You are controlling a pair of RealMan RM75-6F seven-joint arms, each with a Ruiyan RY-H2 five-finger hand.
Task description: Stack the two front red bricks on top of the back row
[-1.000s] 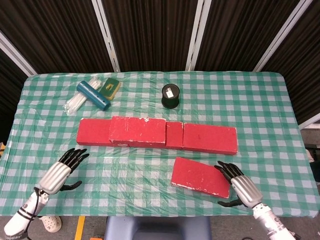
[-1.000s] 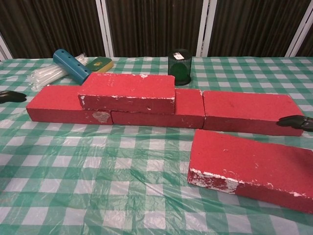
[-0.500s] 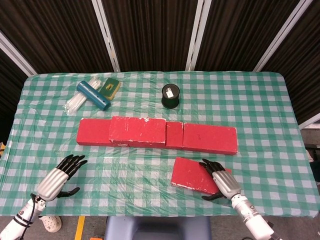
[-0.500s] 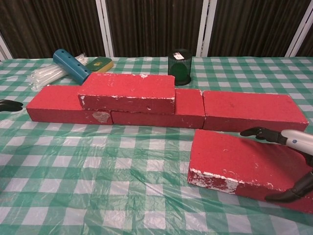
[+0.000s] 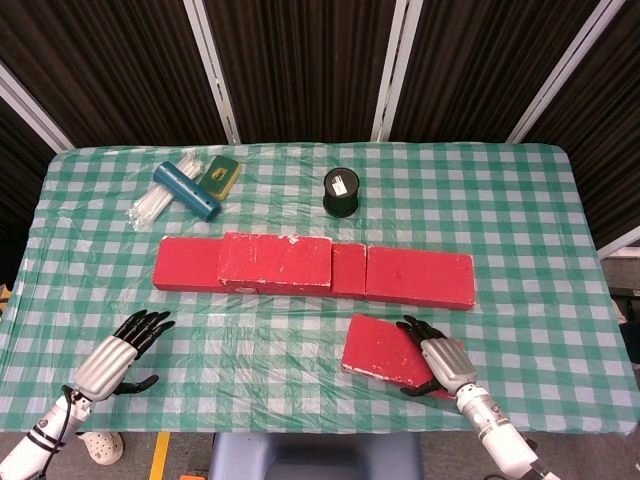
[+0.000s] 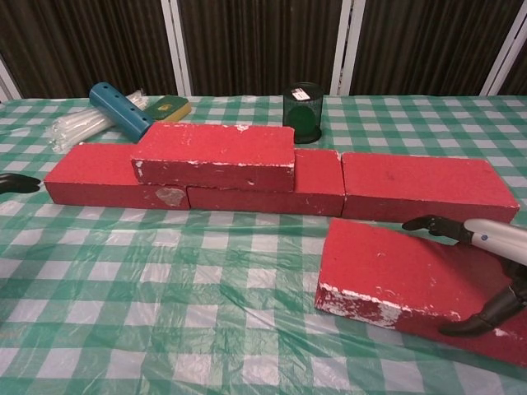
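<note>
Green-checked plastic covered the bench [image 5: 520,200]. Right robot hand [image 5: 440,360] lay spread over the near brick's [image 5: 385,350] right end, thumb under its edge; one-ended grip risked tipping. Left robot hand [image 5: 115,352] hovered spread, empty.

Right hand [image 6: 486,271] grips front brick [image 6: 395,276] at its right end, thumb on near edge. Stacked brick [image 6: 216,155] sits on back row [image 6: 329,185].
</note>
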